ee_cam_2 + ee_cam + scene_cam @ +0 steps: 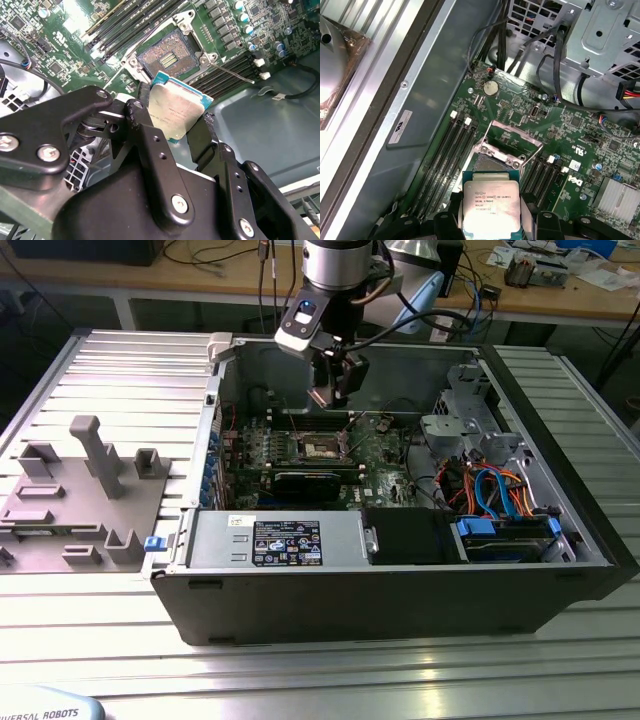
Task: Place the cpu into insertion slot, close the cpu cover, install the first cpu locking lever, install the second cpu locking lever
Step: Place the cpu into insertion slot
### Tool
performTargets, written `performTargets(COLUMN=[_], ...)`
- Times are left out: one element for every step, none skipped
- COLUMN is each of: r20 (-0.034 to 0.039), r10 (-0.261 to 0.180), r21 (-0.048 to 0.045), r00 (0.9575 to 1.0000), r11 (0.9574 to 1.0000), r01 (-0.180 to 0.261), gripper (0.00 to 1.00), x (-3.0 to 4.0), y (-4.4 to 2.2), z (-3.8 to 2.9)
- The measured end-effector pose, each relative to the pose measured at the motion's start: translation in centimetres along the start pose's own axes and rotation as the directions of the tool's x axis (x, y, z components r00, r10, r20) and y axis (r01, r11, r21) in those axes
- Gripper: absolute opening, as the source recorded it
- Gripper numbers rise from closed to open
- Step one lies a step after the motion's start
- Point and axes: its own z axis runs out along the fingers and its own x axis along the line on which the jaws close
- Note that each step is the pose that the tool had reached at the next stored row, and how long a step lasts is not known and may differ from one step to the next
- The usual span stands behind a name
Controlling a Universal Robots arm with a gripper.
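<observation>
My gripper [333, 390] hangs inside the open computer case [400, 590], shut on the cpu [322, 396]. The cpu [175, 111] is a silvery square chip with a teal edge, pinched between the black fingers [150, 145]. It hovers just above the insertion slot [167, 59], whose tan contact centre lies bare in its dark frame. In the first wrist view the cpu [491, 207] partly hides the slot [490, 164]. The cpu cover [504, 156] stands swung open on the slot's right side in the exterior view. A thin locking lever [232, 74] sticks out beside the slot.
Black memory slots [452, 155] flank the socket. One bank of them [305, 480] lies just in front of it. The power supply [285, 540], drive cage [470, 410] and blue cables [495, 490] crowd the case. A grey fixture [80, 490] sits on the exterior view's left.
</observation>
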Motion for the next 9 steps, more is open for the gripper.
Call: performTargets(r20=[0.0004,0.0007,0.0011,0.0009,0.0001,-0.0004,-0.0010,-0.0020,-0.0022], r10=[0.005,0.009,0.015,0.020,0.025,0.028,0.032,0.037,0.041], r21=[-0.0001,-0.0003,-0.0001,0.0011,0.0042,0.0060,0.0081,0.0119,0.0132], r00=[1.0000,1.0000,0.9999,0.9998,0.9997,0.9996,0.9995,0.9993,0.9991], r11=[1.0000,1.0000,0.9999,0.9998,0.9997,0.9996,0.9994,0.9992,0.9991], r01=[-0.005,-0.009,-0.015,-0.020,-0.025,-0.028,-0.032,-0.037,-0.041], gripper=[0.54,0.54,0.54,0.54,0.54,0.54,0.54,0.54,0.54], x=[0.00,0.00,0.00,0.00,0.00,0.00,0.00,0.00,0.00], y=[0.00,0.00,0.00,0.00,-0.01,-0.01,0.00,-0.01,-0.01], z=[0.00,0.01,0.02,0.04,0.06,0.07,0.08,0.10,0.11])
